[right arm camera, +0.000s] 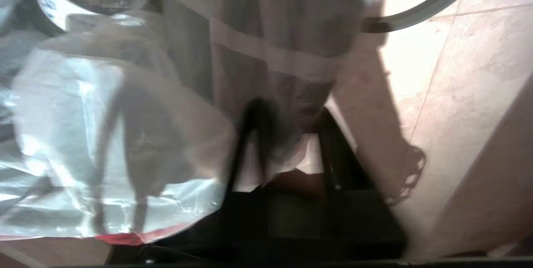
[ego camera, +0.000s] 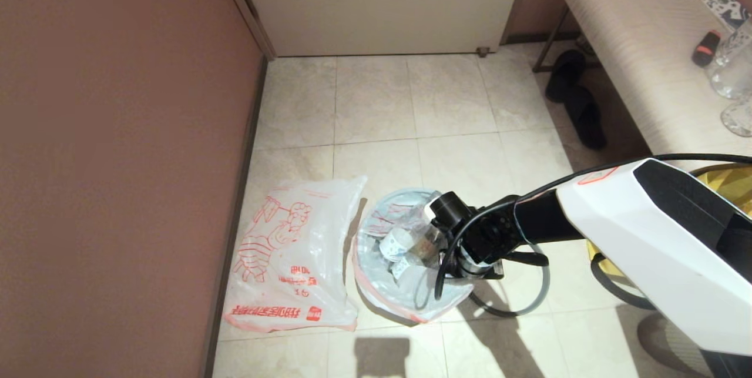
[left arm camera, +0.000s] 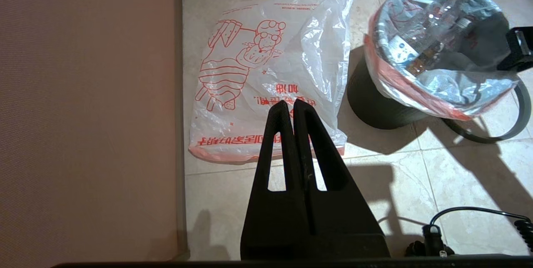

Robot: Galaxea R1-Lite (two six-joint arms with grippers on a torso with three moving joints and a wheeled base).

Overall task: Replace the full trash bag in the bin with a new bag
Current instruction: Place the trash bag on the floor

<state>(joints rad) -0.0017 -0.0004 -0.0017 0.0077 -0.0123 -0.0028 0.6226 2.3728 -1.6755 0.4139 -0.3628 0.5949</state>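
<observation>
Full trash bag (ego camera: 405, 290) sits in the bin (left arm camera: 374, 105), pink-red rim folded over the edge, clear bottles (ego camera: 411, 237) inside. Right gripper (right arm camera: 287, 134) at the bin's right edge, jaws narrow with bag film bunched between them; blur and plastic hide the tips, so the grip itself is hard to confirm. Grey hoop (ego camera: 529, 301) lies on the floor beside the bin, partly under the arm. New bag (ego camera: 294, 254) flat just beside the bin. Left gripper (left arm camera: 293, 107) closed, empty, hanging above the new bag.

Two bags (ego camera: 294, 260) (ego camera: 405, 293), one bin (left arm camera: 374, 105), perhaps three bottles (left arm camera: 433, 26).
</observation>
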